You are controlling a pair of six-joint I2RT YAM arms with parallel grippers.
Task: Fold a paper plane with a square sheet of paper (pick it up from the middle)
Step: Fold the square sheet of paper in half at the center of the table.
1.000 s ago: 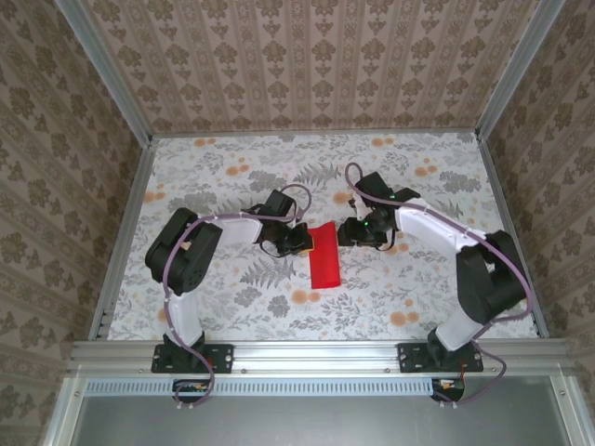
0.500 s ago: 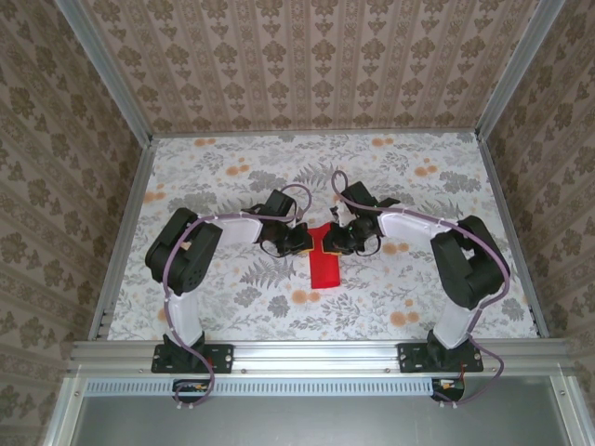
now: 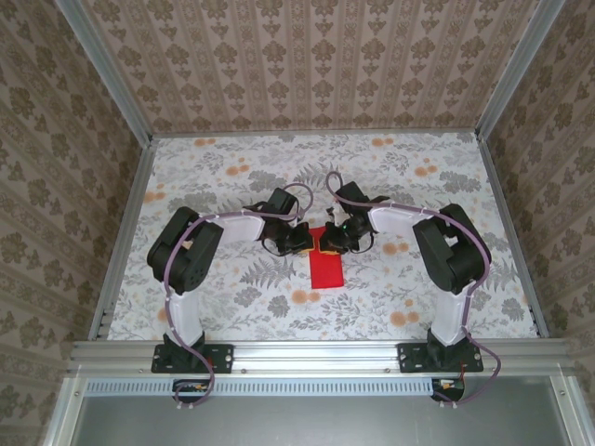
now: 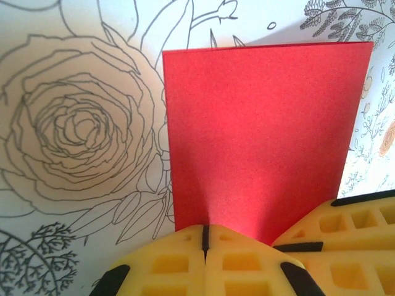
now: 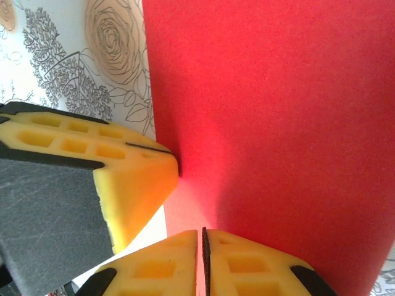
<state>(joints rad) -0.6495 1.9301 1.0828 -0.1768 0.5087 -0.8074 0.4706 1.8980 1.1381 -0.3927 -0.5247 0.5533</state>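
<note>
Tearing threatens your red paper sheet (image 4: 259, 129): left gripper (image 4: 205, 237) jaws pinch its 12 o'clock end and right gripper jaws are still closing there, so pulling them apart once both grip would rip it.

Left gripper (image 4: 205, 240) and right gripper (image 5: 201, 243) meet tip-to-tip, only the left fingers (image 4: 166, 265) closed.
</note>
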